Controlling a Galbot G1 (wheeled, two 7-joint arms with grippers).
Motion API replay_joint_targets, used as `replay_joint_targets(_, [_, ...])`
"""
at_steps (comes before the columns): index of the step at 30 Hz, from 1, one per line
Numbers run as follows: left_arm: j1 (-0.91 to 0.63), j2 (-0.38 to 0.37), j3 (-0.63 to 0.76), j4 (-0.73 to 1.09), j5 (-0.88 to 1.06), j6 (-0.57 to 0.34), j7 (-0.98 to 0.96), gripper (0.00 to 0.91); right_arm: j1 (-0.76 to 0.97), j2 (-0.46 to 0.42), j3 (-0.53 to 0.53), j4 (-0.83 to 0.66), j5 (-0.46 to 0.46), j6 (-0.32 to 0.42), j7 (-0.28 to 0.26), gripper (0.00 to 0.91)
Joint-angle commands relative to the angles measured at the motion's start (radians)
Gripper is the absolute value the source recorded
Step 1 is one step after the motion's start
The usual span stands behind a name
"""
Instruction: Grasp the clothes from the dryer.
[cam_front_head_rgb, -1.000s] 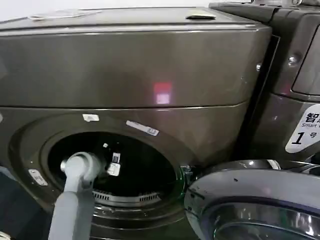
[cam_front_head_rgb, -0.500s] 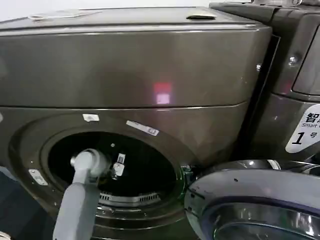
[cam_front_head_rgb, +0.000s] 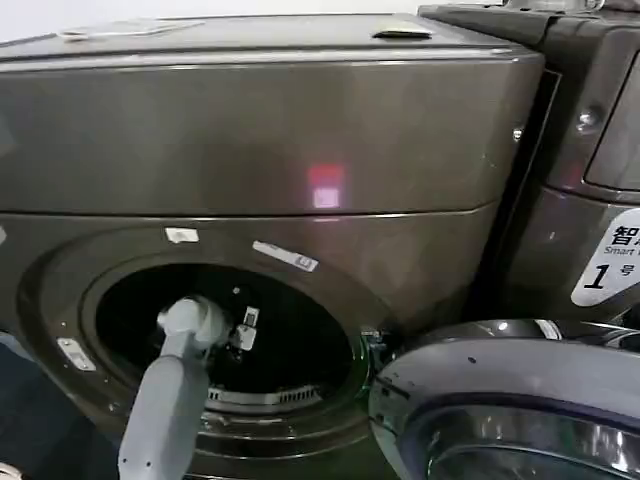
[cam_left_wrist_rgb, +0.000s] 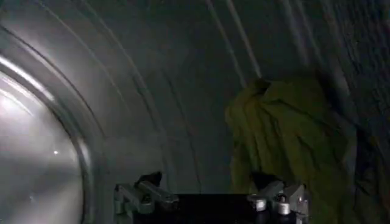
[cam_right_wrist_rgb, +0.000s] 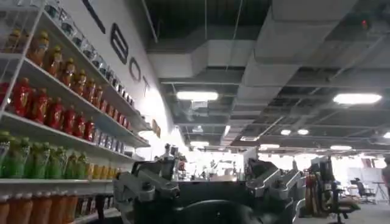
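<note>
The dryer (cam_front_head_rgb: 250, 130) is the big bronze-grey machine with a pink light on its front, and its round drum mouth (cam_front_head_rgb: 300, 330) stands open. My left arm reaches through that mouth, with the left gripper (cam_front_head_rgb: 245, 328) inside the dark drum. In the left wrist view the clothes (cam_left_wrist_rgb: 286, 131), a crumpled yellow-green fabric, rest against the ribbed drum wall (cam_left_wrist_rgb: 152, 73). The left gripper (cam_left_wrist_rgb: 207, 185) is open and short of the fabric. One of its fingertips (cam_left_wrist_rgb: 263, 181) lines up with the fabric's near edge. My right gripper (cam_right_wrist_rgb: 210, 173) is open and empty, pointing out into the room.
The dryer's round glass door (cam_front_head_rgb: 510, 410) hangs open at the lower right, close beside the drum mouth. A second machine (cam_front_head_rgb: 590, 150) stands against the dryer's right side. The right wrist view has shelves of bottled drinks (cam_right_wrist_rgb: 49, 97) and a ceiling with lights.
My left arm has shifted right and deeper into the drum mouth. The dryer and its door have not moved.
</note>
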Motion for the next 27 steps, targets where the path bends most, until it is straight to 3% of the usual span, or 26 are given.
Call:
replay_joint_targets(1, [0.005, 0.002, 0.002, 0.032, -0.009, 0.005, 0.001, 0.907, 0.004, 0.001, -0.003, 0.004, -0.001, 0.0, 0.001, 0.907])
replay_joint_targets(16, [-0.04, -0.002, 0.013, 0.193, -0.073, 0.041, 0.001, 0.907, 0.007, 0.002, -0.009, 0.004, -0.001, 0.001, 0.001, 0.907])
replay_joint_targets(17, [-0.047, -0.002, 0.017, 0.208, -0.082, 0.04, 0.001, 0.523, 0.006, 0.002, -0.009, 0.003, -0.001, 0.001, 0.0, 0.907])
replay_joint_targets(18, [-0.051, -0.003, 0.018, 0.211, -0.087, 0.042, 0.001, 0.0, 0.006, 0.002, -0.009, 0.003, -0.001, 0.001, 0.0, 0.907])
replay_joint_targets(27, [-0.077, -0.004, 0.029, 0.274, -0.147, 0.049, 0.001, 0.0, 0.009, 0.003, -0.014, 0.0, -0.002, 0.002, 0.001, 0.907])
